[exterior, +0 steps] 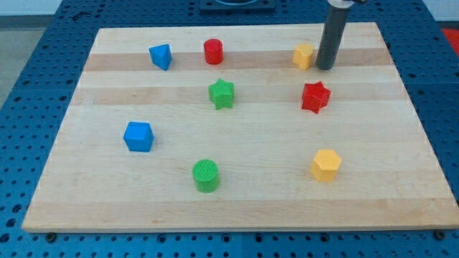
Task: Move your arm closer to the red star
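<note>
Standing near the red star (315, 97) (roughly symmetric, no long axis), my tip (325, 68) has no jaws.

My tip (325, 69) sits just right of the yellow block (304, 55) near the board (237, 208)'s top, red star (315, 97) just below it, green star (221, 94) well left of that star.

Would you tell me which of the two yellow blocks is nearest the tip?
The yellow block near the view's top, just left of my tip; the other yellow block sits far below.
</note>
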Controlling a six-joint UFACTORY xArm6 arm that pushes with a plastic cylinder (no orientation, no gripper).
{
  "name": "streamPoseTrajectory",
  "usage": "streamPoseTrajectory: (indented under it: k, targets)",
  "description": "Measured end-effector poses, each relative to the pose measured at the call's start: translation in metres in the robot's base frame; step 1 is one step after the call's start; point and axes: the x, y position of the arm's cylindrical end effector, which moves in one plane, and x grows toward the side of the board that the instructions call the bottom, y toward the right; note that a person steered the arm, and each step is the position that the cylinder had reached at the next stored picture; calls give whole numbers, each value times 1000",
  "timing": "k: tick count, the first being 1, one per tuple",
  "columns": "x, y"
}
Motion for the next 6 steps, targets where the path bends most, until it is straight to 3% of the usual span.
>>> streamPoseTrajectory:
  k: [3,5,6]
  targets:
    - [31,-71]
    - [55,-37]
    - [92,-30]
